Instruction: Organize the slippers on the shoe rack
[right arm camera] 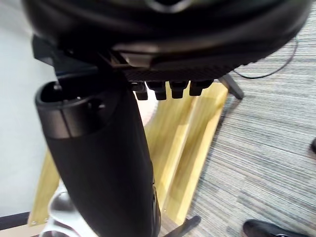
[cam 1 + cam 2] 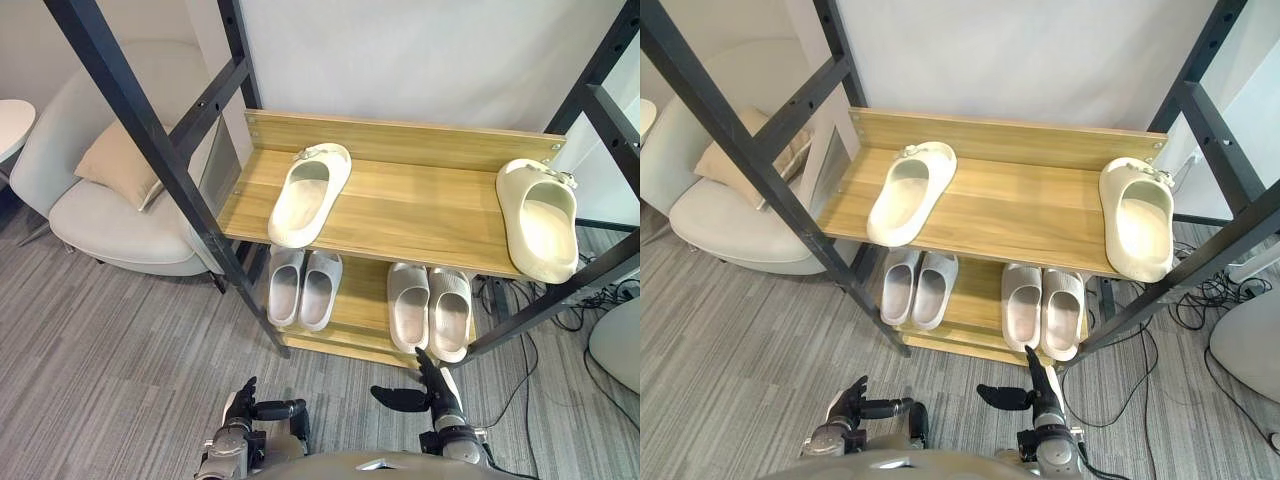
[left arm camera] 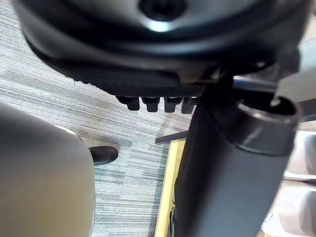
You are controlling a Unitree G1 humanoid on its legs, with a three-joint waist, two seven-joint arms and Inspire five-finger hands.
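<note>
Hands released, empty: your left hand [image 2: 262, 408] and right hand [image 2: 432, 392] hover before the shoe rack [image 2: 420, 205], where cream slipper [image 2: 310, 193] and mate [image 2: 540, 218] lie well apart, evidently unpaired.

Shoe rack [image 2: 420, 205] holds two cream slippers [image 2: 310, 195] [image 2: 540, 220] above, two pale pairs [image 2: 303, 290] [image 2: 430, 310] below
</note>
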